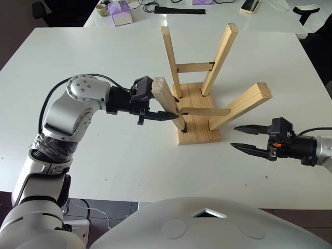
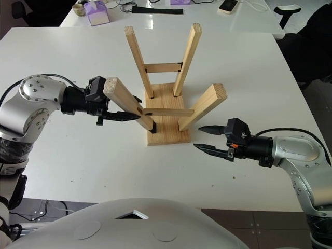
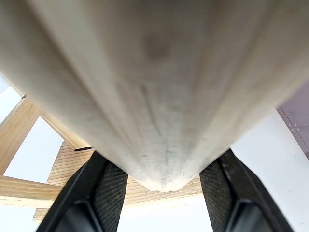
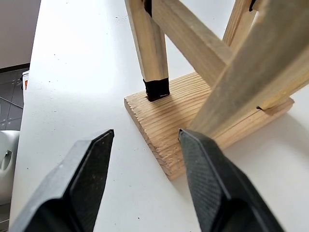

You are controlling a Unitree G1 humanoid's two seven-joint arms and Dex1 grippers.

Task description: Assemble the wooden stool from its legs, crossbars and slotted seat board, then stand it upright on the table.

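Right gripper (image 1: 234, 137) fingers spread, empty, just beside seat board (image 1: 199, 136). Left gripper (image 1: 167, 116) pinching tilted near-left leg (image 1: 163, 92). Stool (image 1: 193, 67) upside down mid-table (image 1: 104, 155). Wood likely light, stiff, joints possibly loose; grasp legs low, near sockets.

Both head cams sit up high behind the arms, looking forward and down at the table (image 1: 104, 67). They overlap almost fully: same stool (image 1: 199, 104), same left gripper (image 1: 171, 115), same right gripper (image 1: 234, 137). The left wrist cam looks out along its own fingers (image 3: 108, 193), jammed right up against the leg (image 3: 154, 96) between them. The right wrist cam peers low between its fingers (image 4: 91, 164) at the seat board (image 4: 159, 121) just ahead of the tips, a corner the head cams catch too.
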